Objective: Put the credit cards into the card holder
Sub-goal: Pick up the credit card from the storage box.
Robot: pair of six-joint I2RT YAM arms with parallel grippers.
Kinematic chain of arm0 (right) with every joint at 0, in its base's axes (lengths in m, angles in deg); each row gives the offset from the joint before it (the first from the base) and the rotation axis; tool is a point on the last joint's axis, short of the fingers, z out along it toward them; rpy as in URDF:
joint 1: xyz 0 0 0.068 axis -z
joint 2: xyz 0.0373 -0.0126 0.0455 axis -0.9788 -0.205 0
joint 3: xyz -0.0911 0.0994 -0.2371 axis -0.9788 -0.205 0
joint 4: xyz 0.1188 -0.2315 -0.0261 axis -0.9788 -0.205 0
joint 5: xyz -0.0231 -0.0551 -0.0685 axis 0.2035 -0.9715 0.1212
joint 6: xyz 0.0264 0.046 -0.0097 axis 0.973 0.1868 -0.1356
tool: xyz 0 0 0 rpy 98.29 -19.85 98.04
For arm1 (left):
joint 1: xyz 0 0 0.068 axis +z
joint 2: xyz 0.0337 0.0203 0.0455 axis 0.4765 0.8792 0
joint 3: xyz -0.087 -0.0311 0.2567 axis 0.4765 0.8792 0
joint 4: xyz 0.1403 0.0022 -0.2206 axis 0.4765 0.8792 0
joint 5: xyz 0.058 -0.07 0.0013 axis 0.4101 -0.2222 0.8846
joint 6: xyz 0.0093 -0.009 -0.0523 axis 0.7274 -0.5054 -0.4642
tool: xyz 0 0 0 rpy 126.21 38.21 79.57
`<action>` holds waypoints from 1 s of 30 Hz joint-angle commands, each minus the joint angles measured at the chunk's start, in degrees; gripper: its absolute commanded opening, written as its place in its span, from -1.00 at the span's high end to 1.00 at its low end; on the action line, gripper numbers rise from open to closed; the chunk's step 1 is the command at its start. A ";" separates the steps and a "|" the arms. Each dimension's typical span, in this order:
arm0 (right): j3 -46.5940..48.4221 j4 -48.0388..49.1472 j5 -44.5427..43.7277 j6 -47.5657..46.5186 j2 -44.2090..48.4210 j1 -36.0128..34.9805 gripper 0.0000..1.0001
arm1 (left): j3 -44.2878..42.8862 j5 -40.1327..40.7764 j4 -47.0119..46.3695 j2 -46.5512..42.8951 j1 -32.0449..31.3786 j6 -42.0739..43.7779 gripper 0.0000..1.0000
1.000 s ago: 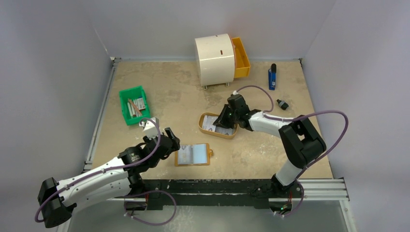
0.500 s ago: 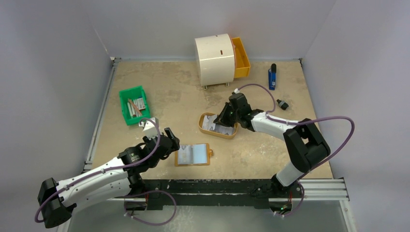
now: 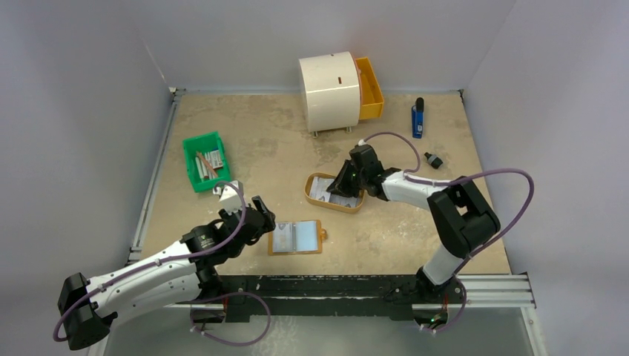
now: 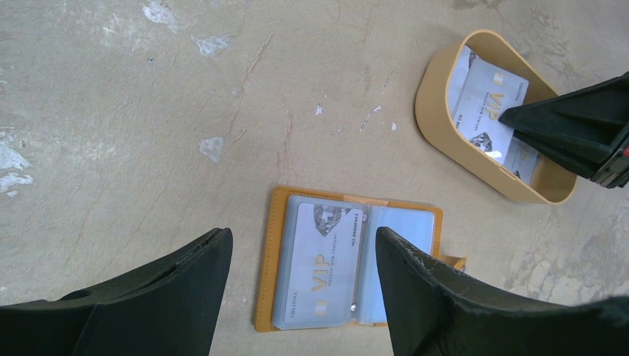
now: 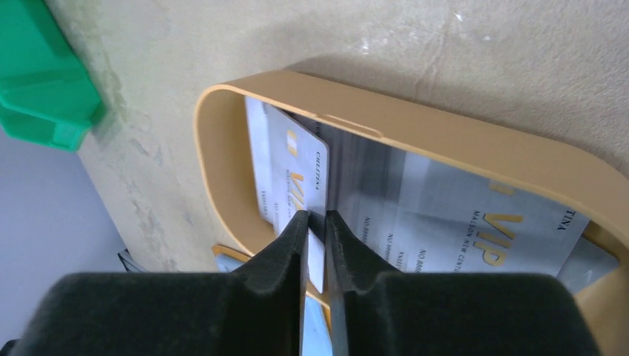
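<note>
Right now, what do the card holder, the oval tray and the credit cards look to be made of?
Card holder: matte orange leather or imitation, cannot tell which; clear glossy plastic sleeves show a card through.
Oval tray: probably moulded plastic; smooth tan walls, rounded rim.
Credit cards: likely stiff plastic, pale grey with gold print; the one pinched in the right gripper stands flat, unbent.
</note>
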 commanded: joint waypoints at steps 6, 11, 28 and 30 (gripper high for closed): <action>3.72 -2.90 1.05 -1.37 -3.64 0.09 0.22 | 0.55 0.50 -0.78 -0.22 -0.08 -1.34 -0.40; 5.44 -4.62 1.35 -2.71 -4.86 0.01 0.04 | 0.77 0.42 -1.18 0.04 -0.08 -1.39 -0.40; 5.70 -9.76 -1.02 -2.98 -6.05 0.13 0.34 | 0.46 0.25 -2.12 1.84 -0.08 -1.17 -0.40; 5.33 -9.91 -1.38 -2.92 -5.35 0.17 0.35 | 0.40 0.33 -2.01 1.85 -0.08 -1.13 -0.40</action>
